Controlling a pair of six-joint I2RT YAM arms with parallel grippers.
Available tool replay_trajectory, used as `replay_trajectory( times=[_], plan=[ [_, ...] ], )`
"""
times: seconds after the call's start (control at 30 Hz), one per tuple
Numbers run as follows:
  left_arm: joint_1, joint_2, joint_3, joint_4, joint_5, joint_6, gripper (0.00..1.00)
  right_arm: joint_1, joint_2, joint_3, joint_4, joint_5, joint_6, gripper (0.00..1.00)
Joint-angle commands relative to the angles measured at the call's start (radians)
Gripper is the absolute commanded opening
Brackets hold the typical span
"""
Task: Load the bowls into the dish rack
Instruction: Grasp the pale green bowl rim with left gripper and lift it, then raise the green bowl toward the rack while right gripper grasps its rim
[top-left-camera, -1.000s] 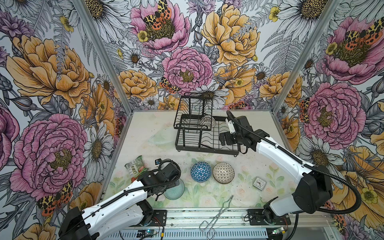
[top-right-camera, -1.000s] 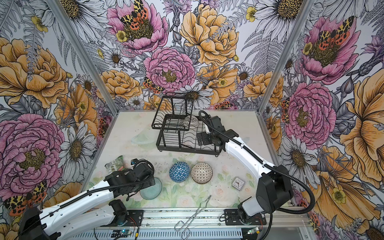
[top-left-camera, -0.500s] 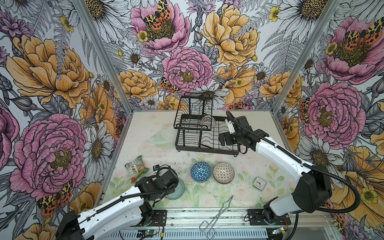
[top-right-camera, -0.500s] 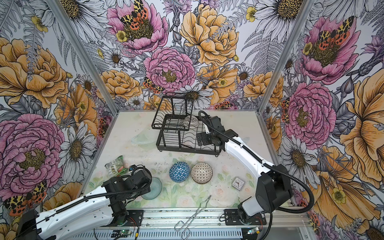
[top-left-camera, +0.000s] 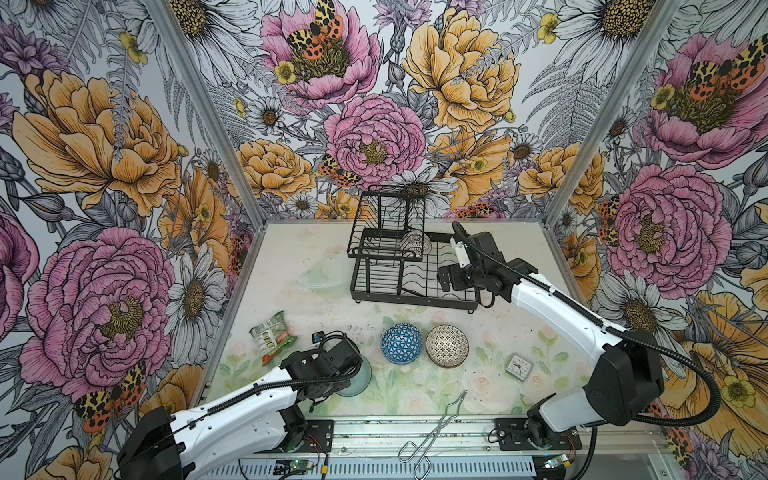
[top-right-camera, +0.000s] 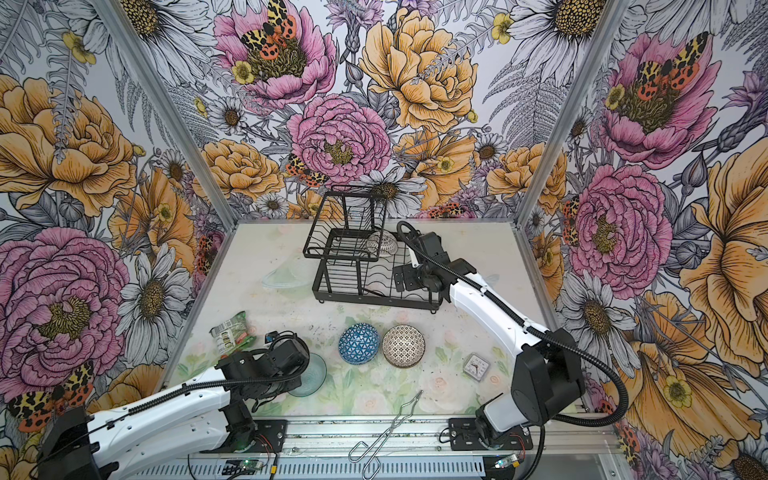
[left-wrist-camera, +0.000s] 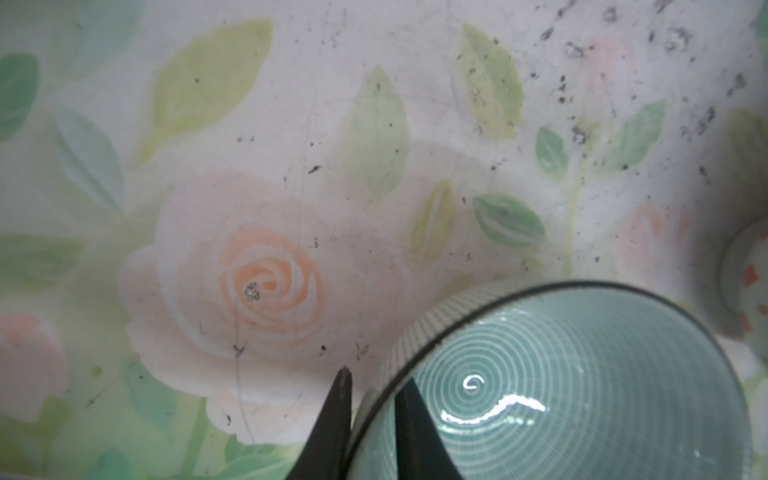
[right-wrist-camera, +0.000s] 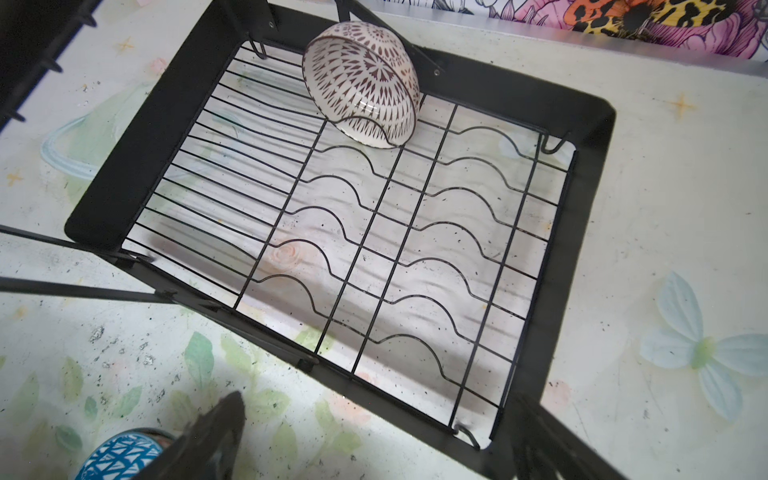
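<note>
The left gripper (left-wrist-camera: 374, 388) is seen closed narrowly on the wall of the grey-green ringed bowl (left-wrist-camera: 582, 395). One finger (left-wrist-camera: 338, 415) is set against the outside and its partner is laid inside, with the dark rim pinched between them (whether the bowl has been raised off the table cannot be told). In both top views that bowl (top-left-camera: 358, 376) (top-right-camera: 314, 376) is found at the front left of the table (top-left-camera: 291, 249), largely covered by the left wrist. The right gripper (right-wrist-camera: 380, 401) is held spread wide and empty above one edge of the dish rack (right-wrist-camera: 137, 166), which is placed at the back middle of the table. Only the white lattice bowl (right-wrist-camera: 361, 83) is lodged in the rack, tilted on its side at the far end of the base tray, close under the raised basket. The blue triangle bowl (top-left-camera: 402, 343) and the dotted bowl (top-left-camera: 447, 345) are set just beside each other on the table in front of the rack. A pale mint print on the table top is seen just left of the rack. A snack packet (top-left-camera: 272, 338), a small clock (top-left-camera: 519, 368) and metal tongs (top-left-camera: 436, 432) are scattered along the front.
</note>
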Motion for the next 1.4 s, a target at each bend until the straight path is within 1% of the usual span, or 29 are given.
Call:
replay_trajectory(
  times=[0.0, 0.03, 0.1, 0.13, 0.27, 0.37, 0.43, 0.57, 0.67, 0.73, 0.77, 0.83, 0.9, 0.97, 1.1, 1.2, 1.37],
  plan=[
    [-0.007, -0.005, 0.008, 0.020, -0.016, -0.006, 0.15, -0.005, -0.014, -0.001, 0.004, -0.001, 0.009, 0.99],
    [-0.007, -0.008, 0.008, 0.020, -0.019, -0.010, 0.12, -0.005, -0.016, -0.002, 0.004, -0.001, 0.010, 0.99],
    [-0.007, -0.023, 0.008, 0.020, -0.030, -0.017, 0.04, -0.005, -0.023, -0.006, 0.002, -0.002, 0.010, 0.99],
    [-0.007, -0.031, 0.009, 0.020, -0.035, -0.018, 0.01, -0.005, -0.028, -0.006, 0.002, -0.002, 0.009, 1.00],
    [-0.007, -0.050, 0.039, 0.019, -0.062, -0.003, 0.00, -0.006, -0.055, -0.014, -0.001, -0.009, 0.007, 0.99],
    [-0.007, -0.036, 0.097, 0.019, -0.095, 0.038, 0.00, -0.008, -0.079, -0.021, -0.005, -0.021, 0.007, 0.99],
    [-0.010, -0.019, 0.153, 0.020, -0.129, 0.078, 0.00, -0.010, -0.097, -0.026, -0.008, -0.033, 0.010, 0.99],
    [-0.010, 0.022, 0.289, 0.032, -0.247, 0.204, 0.00, -0.011, -0.149, -0.038, -0.013, -0.078, 0.032, 1.00],
    [0.002, 0.069, 0.376, 0.100, -0.330, 0.345, 0.00, -0.016, -0.202, -0.040, -0.012, -0.157, 0.068, 1.00],
    [0.020, 0.100, 0.406, 0.180, -0.342, 0.422, 0.00, -0.016, -0.231, -0.036, -0.010, -0.213, 0.099, 1.00],
    [0.030, 0.115, 0.415, 0.232, -0.338, 0.452, 0.00, -0.016, -0.247, -0.031, -0.008, -0.247, 0.119, 0.99],
    [0.046, 0.144, 0.421, 0.352, -0.291, 0.508, 0.00, -0.008, -0.268, -0.027, -0.002, -0.292, 0.149, 0.99],
    [0.056, 0.189, 0.428, 0.461, -0.245, 0.536, 0.00, 0.010, -0.288, -0.027, -0.002, -0.307, 0.167, 1.00],
    [0.059, 0.237, 0.450, 0.531, -0.212, 0.558, 0.00, 0.030, -0.310, -0.036, 0.000, -0.310, 0.188, 1.00],
    [0.058, 0.347, 0.526, 0.605, -0.150, 0.613, 0.00, 0.086, -0.335, -0.067, 0.025, -0.306, 0.238, 1.00],
    [0.055, 0.407, 0.577, 0.640, -0.102, 0.639, 0.00, 0.128, -0.324, -0.099, 0.059, -0.292, 0.287, 0.99],
    [0.047, 0.449, 0.600, 0.699, -0.059, 0.639, 0.00, 0.156, -0.314, -0.147, 0.102, -0.211, 0.351, 0.96]
  ],
)
